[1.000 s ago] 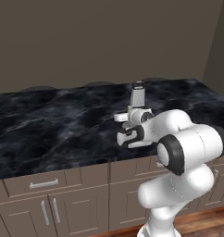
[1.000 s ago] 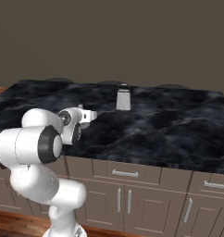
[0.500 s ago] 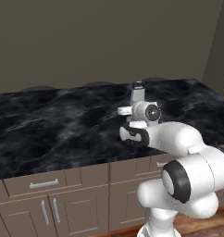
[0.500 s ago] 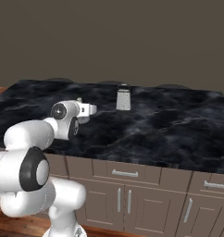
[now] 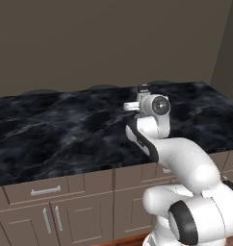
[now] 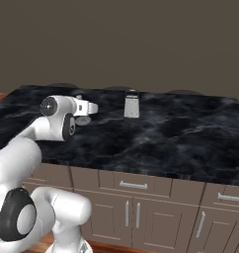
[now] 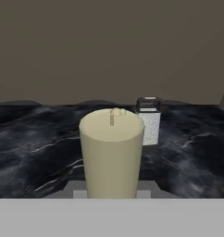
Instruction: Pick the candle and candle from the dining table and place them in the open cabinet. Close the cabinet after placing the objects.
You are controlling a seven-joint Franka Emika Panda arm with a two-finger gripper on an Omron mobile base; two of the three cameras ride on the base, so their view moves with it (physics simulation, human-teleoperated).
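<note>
A cream candle [image 7: 111, 152] stands upright right in front of the hand camera, wick on top, with its grey dish base [image 7: 146, 189] at its foot. My gripper [image 6: 91, 108] is shut on this candle over the dining table [image 6: 180, 138], a black marble-look top with white veins. From the right base view the round dish [image 6: 83, 120] hangs just under the hand. In the left base view my gripper [image 5: 137, 105] is over the table's far middle. The cabinet is out of view.
A silver-grey box grater [image 6: 132, 104] stands upright on the table beyond the candle, also seen as the grater [image 7: 149, 121] just right of it. Brown drawer fronts [image 6: 136, 185] run below the table's front edge. A plain dark wall rises behind.
The hand has risen and drawn back toward the robot's base with the candle in it, while the arm's elbow swung down. The grater has not moved.
</note>
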